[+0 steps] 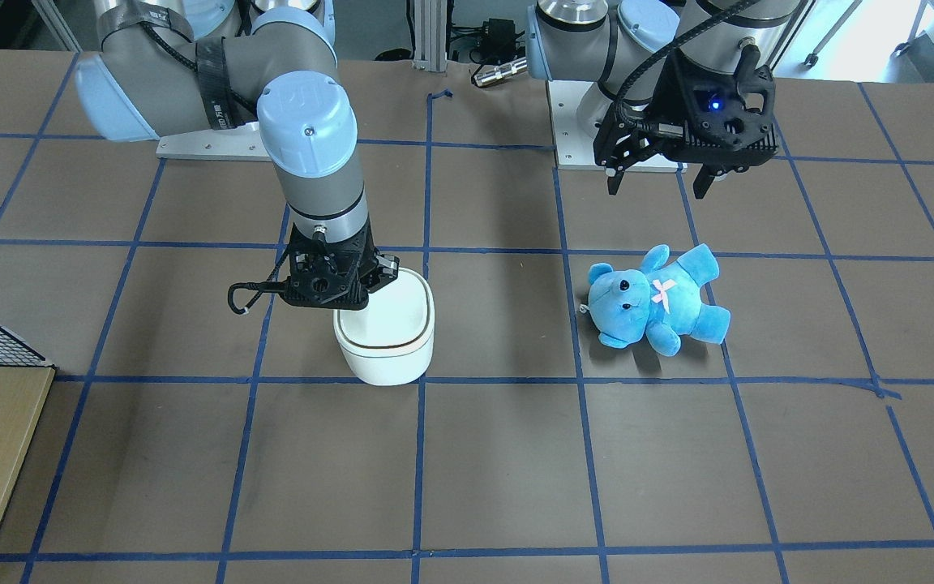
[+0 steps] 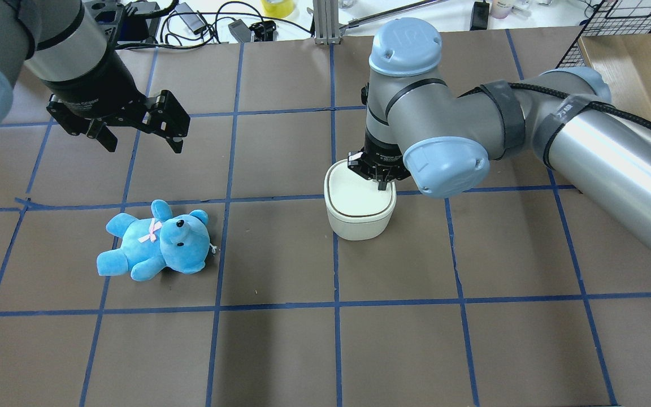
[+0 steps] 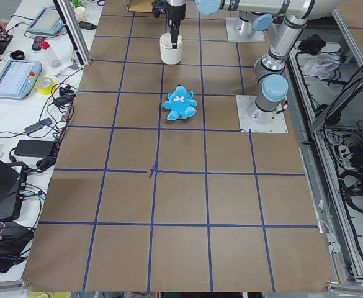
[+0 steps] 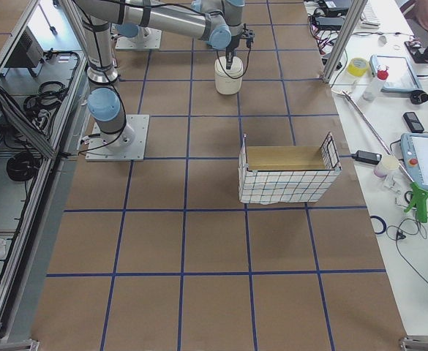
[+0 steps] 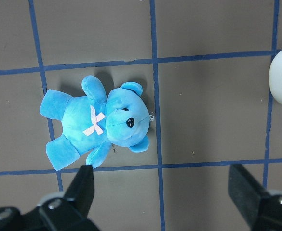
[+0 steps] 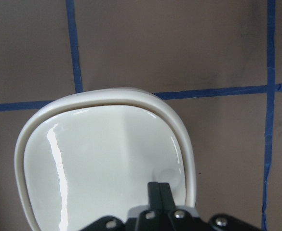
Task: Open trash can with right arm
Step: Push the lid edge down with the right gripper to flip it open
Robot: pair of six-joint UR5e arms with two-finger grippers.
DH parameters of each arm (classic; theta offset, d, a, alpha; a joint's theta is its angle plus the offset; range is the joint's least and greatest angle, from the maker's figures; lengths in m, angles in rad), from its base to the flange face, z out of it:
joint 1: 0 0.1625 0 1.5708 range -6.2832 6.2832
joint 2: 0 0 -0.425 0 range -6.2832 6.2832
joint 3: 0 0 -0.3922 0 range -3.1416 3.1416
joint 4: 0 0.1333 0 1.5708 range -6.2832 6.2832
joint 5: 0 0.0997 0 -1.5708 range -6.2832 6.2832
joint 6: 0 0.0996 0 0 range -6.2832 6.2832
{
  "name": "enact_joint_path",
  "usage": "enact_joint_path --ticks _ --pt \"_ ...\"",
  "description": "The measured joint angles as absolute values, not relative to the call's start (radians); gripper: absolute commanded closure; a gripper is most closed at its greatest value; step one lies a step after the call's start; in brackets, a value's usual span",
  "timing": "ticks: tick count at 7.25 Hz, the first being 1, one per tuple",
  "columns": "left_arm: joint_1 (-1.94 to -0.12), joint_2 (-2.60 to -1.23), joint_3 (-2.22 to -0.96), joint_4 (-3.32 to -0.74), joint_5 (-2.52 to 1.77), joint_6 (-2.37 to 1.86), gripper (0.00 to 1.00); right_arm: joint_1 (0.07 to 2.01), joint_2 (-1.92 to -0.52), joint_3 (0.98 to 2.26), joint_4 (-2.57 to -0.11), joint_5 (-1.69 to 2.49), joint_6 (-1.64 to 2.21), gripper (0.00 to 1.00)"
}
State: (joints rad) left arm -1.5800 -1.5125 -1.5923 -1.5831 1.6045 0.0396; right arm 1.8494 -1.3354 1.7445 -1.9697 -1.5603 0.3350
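Note:
The white trash can (image 2: 359,212) stands mid-table with its flat lid down; it also shows in the front view (image 1: 390,345) and the right wrist view (image 6: 102,159). My right gripper (image 2: 381,184) is shut, its fingertips together at the lid's edge on the robot's right, as the right wrist view (image 6: 159,188) and the front view (image 1: 351,302) show. I cannot tell whether they touch the lid. My left gripper (image 2: 142,141) is open and empty, hanging above the table beyond a blue plush bear (image 2: 156,243); the left wrist view (image 5: 164,192) shows its jaws wide apart.
The blue bear (image 1: 657,300) lies on its back to the robot's left of the can. A wire basket with a wooden box (image 4: 287,175) stands further toward the table's right end. Blue tape lines grid the brown table (image 2: 280,350).

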Motion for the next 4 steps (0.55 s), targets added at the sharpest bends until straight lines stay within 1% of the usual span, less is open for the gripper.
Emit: enact_joint_path --ticks 3,4 --pt "-1.58 -1.512 -1.592 -1.583 1.605 0.04 0.0 1.856 -1.322 1.748 -1.971 -1.56 0.332 1.0" --pt "-1.58 -1.513 -1.592 -1.583 1.605 0.04 0.0 1.856 -1.322 1.748 -1.971 -1.562 0.334 0.51"
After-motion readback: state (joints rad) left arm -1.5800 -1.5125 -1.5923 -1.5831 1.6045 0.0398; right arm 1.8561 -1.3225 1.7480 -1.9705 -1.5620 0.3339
